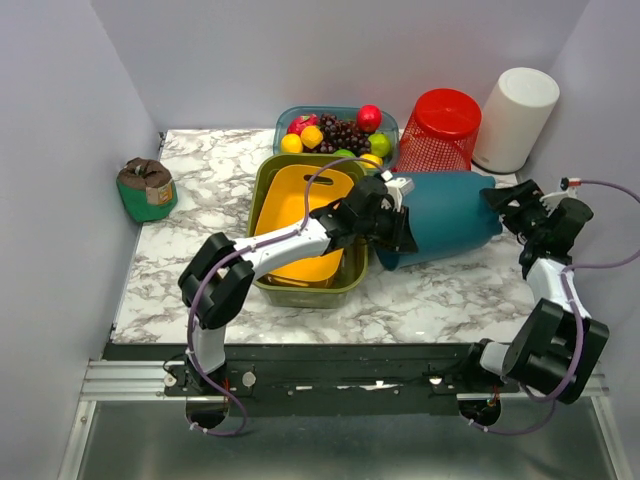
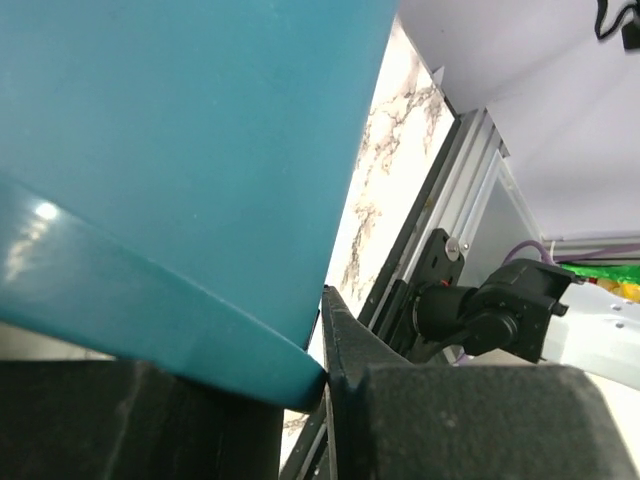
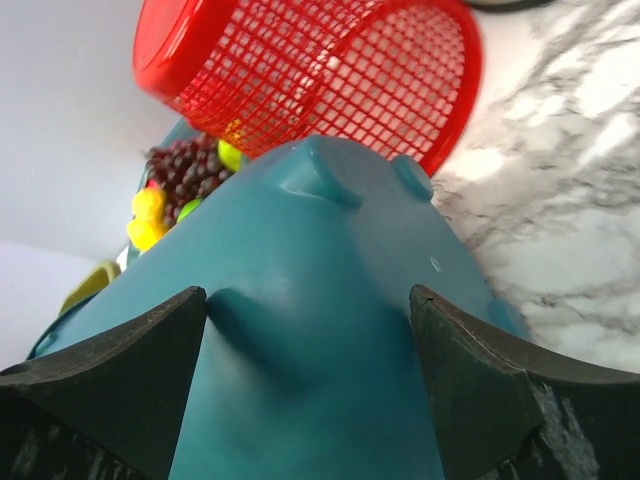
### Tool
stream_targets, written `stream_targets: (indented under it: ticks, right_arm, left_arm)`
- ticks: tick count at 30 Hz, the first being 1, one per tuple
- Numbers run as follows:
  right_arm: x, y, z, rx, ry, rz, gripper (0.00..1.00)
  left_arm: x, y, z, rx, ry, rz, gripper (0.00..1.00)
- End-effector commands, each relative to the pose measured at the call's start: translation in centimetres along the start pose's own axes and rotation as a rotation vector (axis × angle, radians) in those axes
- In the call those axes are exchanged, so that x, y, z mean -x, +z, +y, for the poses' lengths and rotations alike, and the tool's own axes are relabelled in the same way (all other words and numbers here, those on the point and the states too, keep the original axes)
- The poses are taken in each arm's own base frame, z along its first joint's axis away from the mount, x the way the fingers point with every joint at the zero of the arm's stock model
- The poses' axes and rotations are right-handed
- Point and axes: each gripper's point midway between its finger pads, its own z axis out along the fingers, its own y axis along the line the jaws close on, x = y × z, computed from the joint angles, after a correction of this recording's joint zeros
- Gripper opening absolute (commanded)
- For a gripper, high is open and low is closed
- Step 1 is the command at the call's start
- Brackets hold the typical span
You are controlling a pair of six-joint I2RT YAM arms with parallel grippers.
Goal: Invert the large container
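The large teal container (image 1: 445,215) lies on its side on the marble table, mouth to the left, base to the right. My left gripper (image 1: 393,232) is shut on its rim; in the left wrist view the teal rim (image 2: 150,310) is pinched between the two black fingers (image 2: 400,400). My right gripper (image 1: 506,207) is open at the container's base. In the right wrist view the teal base (image 3: 320,300) fills the gap between the spread fingertips (image 3: 470,370), which stand at or just off its sides.
An olive bin (image 1: 300,285) holding a yellow tub (image 1: 300,215) stands just left of the container's mouth. A clear box of fruit (image 1: 335,130), a tilted red mesh basket (image 1: 440,130) and a white cylinder (image 1: 515,118) stand behind. A green bag (image 1: 147,188) is far left.
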Motion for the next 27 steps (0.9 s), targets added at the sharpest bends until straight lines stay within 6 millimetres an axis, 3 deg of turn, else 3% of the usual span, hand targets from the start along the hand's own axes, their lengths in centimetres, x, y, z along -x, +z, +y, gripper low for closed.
stream_targets:
  ticks: [1,9,13,22,27]
  right_arm:
    - [-1.5,0.7,2.2,0.183,-0.085,0.134,0.88]
    - [-3.1,-0.4,3.8,0.307,-0.142,0.209,0.86]
    - [-3.6,-1.3,5.0,0.371,-0.146,0.228,0.85]
    - [-3.3,-4.6,10.0,0.528,-0.217,0.222,0.83]
    - [-3.3,-5.2,11.1,0.550,-0.232,0.224,0.83]
  left_arm:
    - [-4.6,-0.2,3.2,0.069,-0.037,0.137,0.27]
    - [-4.9,0.9,3.3,0.036,0.002,0.198,0.43]
    - [-4.1,0.8,3.1,0.048,0.026,0.196,0.49]
    - [-2.8,0.7,3.0,0.073,0.027,0.157,0.60]
    - [-2.2,0.0,3.5,0.118,0.023,0.120,0.65]
